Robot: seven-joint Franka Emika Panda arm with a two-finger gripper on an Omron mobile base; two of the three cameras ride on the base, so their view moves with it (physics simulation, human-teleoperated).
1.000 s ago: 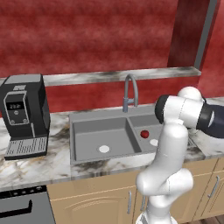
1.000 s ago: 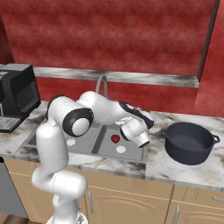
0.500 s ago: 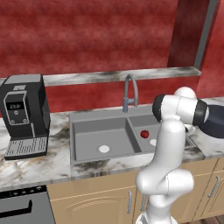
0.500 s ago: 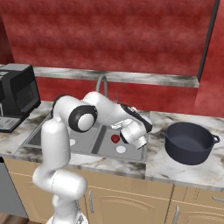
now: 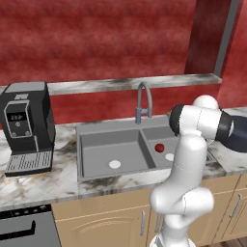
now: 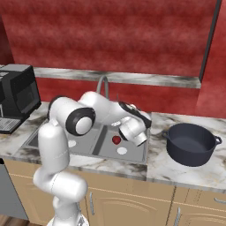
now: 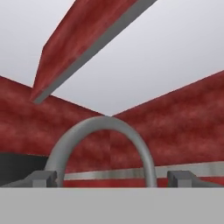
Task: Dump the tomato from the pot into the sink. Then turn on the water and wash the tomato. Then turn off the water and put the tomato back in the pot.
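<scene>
The tomato [image 5: 159,147] lies in the right basin of the sink [image 5: 96,134], just at 10 o'clock of that basin's pale drain [image 5: 170,157]; in the right base view the tomato [image 6: 116,140] shows just left of the hand, with the drain [image 6: 122,151] at its 5 o'clock. The left basin holds a 2nd pale drain [image 5: 115,164]. The faucet [image 5: 143,100] rises at 12 o'clock of the sink, behind the divider between the 2 basins. In the hand view the faucet's arch [image 7: 131,136] curves between the 2 fingertips [image 7: 42,178], which stand far apart with nothing between them, so the gripper [image 7: 113,179] is spread wide and holds nothing. In the right base view the hand hangs over the right basin, its tips not clear to see. The pot [image 6: 191,144] sits upright on the counter [image 6: 163,165] at 3 o'clock of the sink, well apart from the tomato, its inside dark. A black coffee machine [image 5: 25,126] stands on the counter at 9 o'clock of the sink. A grey ledge [image 5: 120,84] runs along the red wall behind the faucet.
</scene>
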